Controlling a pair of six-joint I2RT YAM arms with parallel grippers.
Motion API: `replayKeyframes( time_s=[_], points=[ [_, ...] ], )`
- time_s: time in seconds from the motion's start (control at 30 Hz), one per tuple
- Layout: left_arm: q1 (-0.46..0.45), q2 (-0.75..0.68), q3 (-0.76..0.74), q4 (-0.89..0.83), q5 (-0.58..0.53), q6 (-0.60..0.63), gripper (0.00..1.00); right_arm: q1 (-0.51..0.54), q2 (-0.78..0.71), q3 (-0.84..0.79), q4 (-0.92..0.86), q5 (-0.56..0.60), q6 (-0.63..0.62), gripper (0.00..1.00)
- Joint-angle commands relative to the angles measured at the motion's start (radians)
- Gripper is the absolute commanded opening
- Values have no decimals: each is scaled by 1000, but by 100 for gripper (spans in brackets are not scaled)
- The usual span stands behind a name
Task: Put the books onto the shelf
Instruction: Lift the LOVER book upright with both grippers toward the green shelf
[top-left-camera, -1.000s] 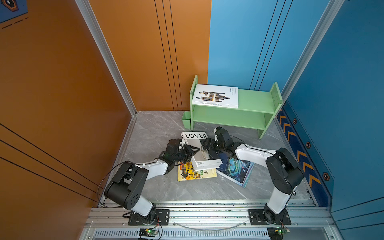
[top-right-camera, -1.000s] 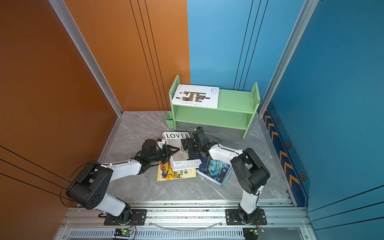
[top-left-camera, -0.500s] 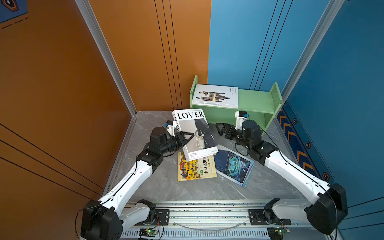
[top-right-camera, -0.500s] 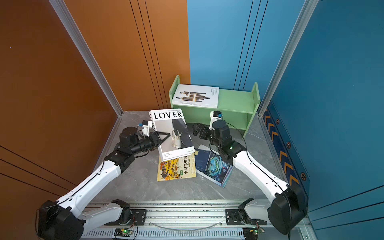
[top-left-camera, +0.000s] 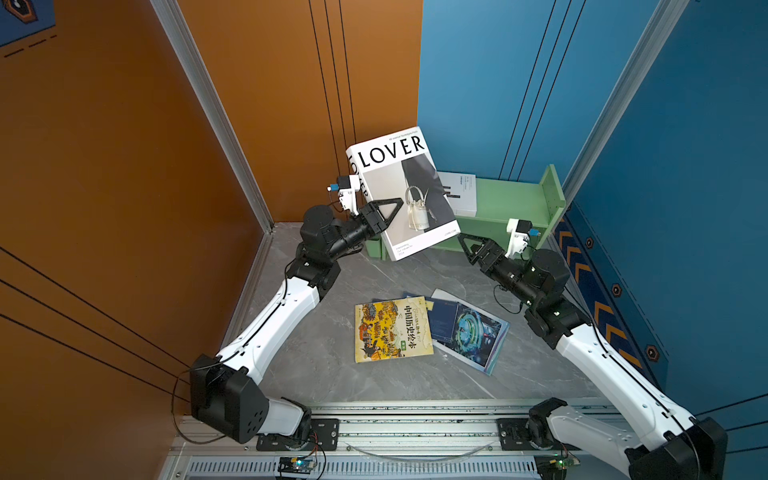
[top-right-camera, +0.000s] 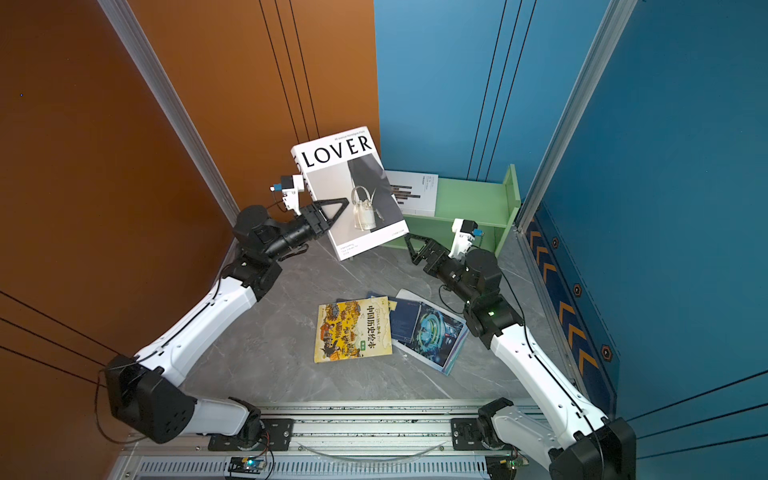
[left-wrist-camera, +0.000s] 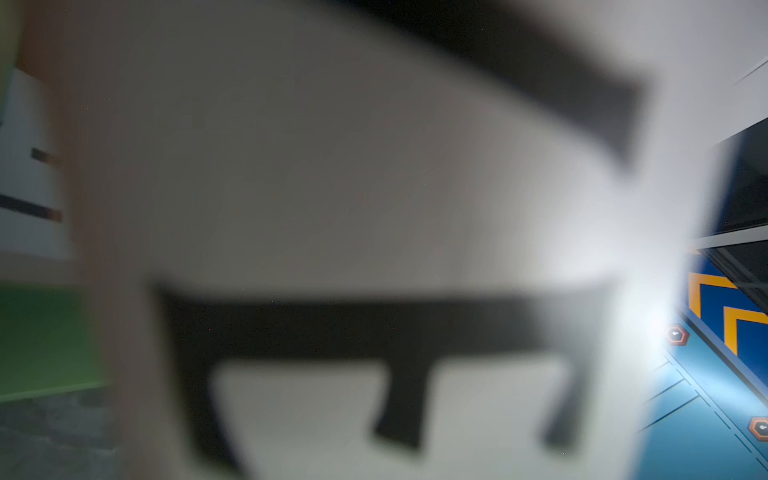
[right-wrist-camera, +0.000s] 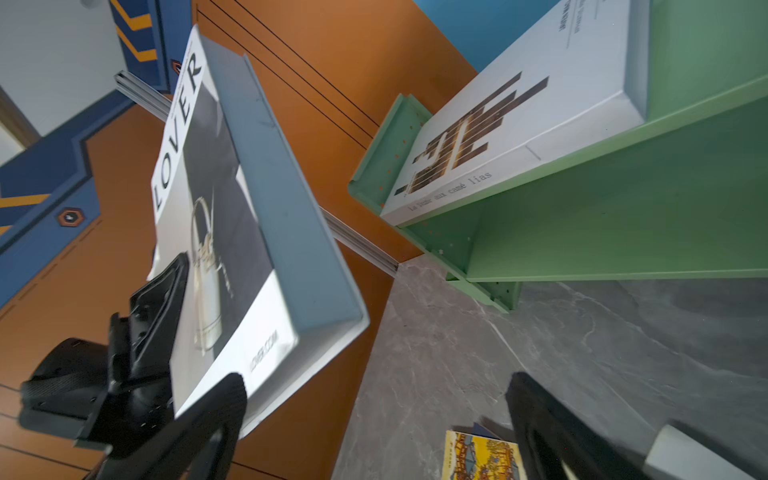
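The grey marbled tabletop (top-left-camera: 291, 374) carries the green shelf (top-left-camera: 511, 199), which stands just beyond the right claw (top-left-camera: 465, 245). A white book (top-left-camera: 461, 195) lies flat on its top tier. Behind the claw, toward the arm bases, a yellow book (top-left-camera: 390, 328) and a teal book (top-left-camera: 473, 336) lie flat, with navy covers (top-left-camera: 442, 322) between them.

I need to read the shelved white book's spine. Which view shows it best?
The right wrist view: the white book lies flat on the shelf's top tier, cover and lettered spine in plain sight. In both top views the LOVER book hides part of it. The left wrist view shows only a blurred sliver.
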Motion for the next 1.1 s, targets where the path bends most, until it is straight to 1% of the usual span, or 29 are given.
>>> replayKeyframes(
  time_s=[0.0,0.13,0.27,0.4,0.7,0.83,0.9,1.0,1.07],
  points=[
    [-28,99,77,222,-73,-89,26,19,-20,-31,195,-37,116,100],
    [-63,215,161,332,-143,-172,26,51,22,-27,296,-37,169,100],
    [-95,301,239,385,-150,-243,26,76,53,1,323,-16,163,100],
    [-112,333,259,409,-181,-262,27,83,85,36,298,30,167,100],
    [-139,366,300,420,-206,-302,27,84,175,88,355,69,196,99],
    [-156,369,293,420,-221,-320,28,87,205,76,465,114,212,92],
    [-161,375,295,418,-225,-325,29,87,217,73,518,118,221,89],
    [-169,387,309,419,-222,-344,29,90,234,88,534,107,224,84],
    [-176,396,319,420,-221,-352,29,93,247,101,535,102,227,78]
  ],
)
